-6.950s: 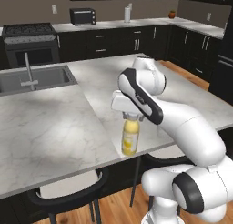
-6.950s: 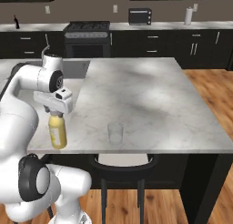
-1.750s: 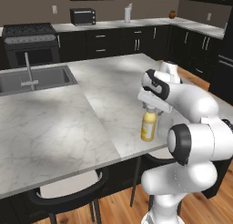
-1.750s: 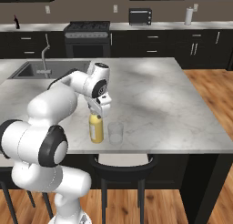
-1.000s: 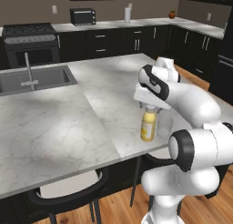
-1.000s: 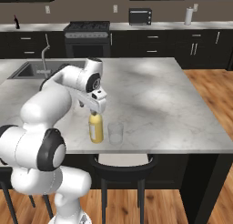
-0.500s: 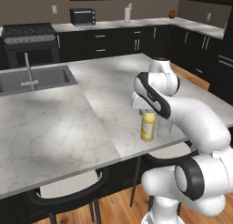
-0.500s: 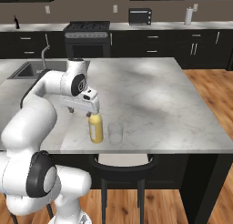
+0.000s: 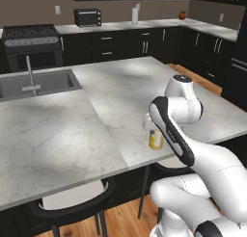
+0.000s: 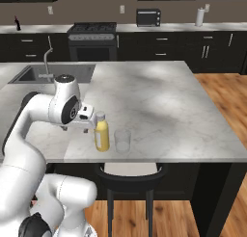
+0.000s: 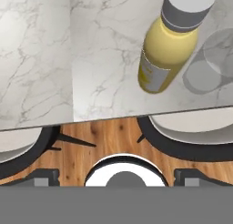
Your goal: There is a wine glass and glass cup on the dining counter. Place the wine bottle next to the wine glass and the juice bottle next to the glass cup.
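Dining counter (image 10: 164, 106): large island, white grey-veined marble surface on a dark base; steel sink (image 9: 34, 84) with tap (image 9: 30, 74) set into its far left part in the left base view.
Back counter: dark cabinets along the far wall, carrying a stove (image 10: 91, 29), a toaster oven (image 10: 148, 17) and a white roll (image 10: 200, 16).
Floor: wood planks, seen right of the island and under its near edge.
Stools: dark round-rimmed seats (image 10: 130, 171) tucked under the near edge; the hand view shows their rims (image 11: 182, 143) below the marble edge.
Arm: white; elbow raised over the near right part of the surface in the left base view, hand reaching back to the near edge.
Juice bottle (image 10: 101, 132): upright on the surface close to the near edge, pale yellow, white cap; free-standing.
Glass cup (image 10: 122, 140): clear, upright, just right of the juice bottle in the right base view, a narrow gap between them.
Fingers (image 10: 91, 119): just left of the bottle's cap and neck in the right base view, at about cap height; cannot tell whether spread or closed, nothing seen held.
Bottle against fingers: in the hand view the bottle (image 11: 170, 50) sits at upper right, off the hand's centre line, with the glass cup (image 11: 214, 59) beyond it at the right edge.
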Robot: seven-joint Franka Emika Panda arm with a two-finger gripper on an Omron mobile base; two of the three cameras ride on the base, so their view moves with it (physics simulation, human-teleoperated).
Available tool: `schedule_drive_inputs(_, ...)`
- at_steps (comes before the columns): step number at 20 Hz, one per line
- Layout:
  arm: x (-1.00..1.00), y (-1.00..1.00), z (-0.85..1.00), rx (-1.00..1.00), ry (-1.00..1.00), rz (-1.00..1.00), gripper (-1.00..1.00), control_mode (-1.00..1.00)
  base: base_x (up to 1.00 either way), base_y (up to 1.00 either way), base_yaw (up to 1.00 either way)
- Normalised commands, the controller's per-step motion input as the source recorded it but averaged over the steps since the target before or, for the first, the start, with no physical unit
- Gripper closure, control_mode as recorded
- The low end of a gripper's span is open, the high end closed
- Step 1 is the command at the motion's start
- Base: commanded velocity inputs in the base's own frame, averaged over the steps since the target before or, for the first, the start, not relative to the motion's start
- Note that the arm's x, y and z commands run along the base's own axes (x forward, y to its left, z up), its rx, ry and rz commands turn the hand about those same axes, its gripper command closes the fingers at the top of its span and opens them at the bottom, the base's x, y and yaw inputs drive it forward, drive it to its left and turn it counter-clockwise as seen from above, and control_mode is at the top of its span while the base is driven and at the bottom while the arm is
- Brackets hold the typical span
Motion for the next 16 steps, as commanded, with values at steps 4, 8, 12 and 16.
schedule_drive_inputs(4, -0.45, 0.16, 0.01, -0.01, -0.02, 0.14, -1.0, -1.0, 0.0, 0.0, 0.0)
schedule_drive_inputs(8, -0.28, 0.13, -0.05, -0.04, -0.02, 0.07, -1.0, -1.0, 0.0, 0.0, 0.0)
schedule_drive_inputs(12, 0.0, 0.0, 0.0, 0.0, 0.0, 0.0, -1.0, -1.0, 0.0, 0.0, 0.0)
schedule_drive_inputs(16, 0.0, 0.0, 0.0, 0.0, 0.0, 0.0, -1.0, -1.0, 0.0, 0.0, 0.0)
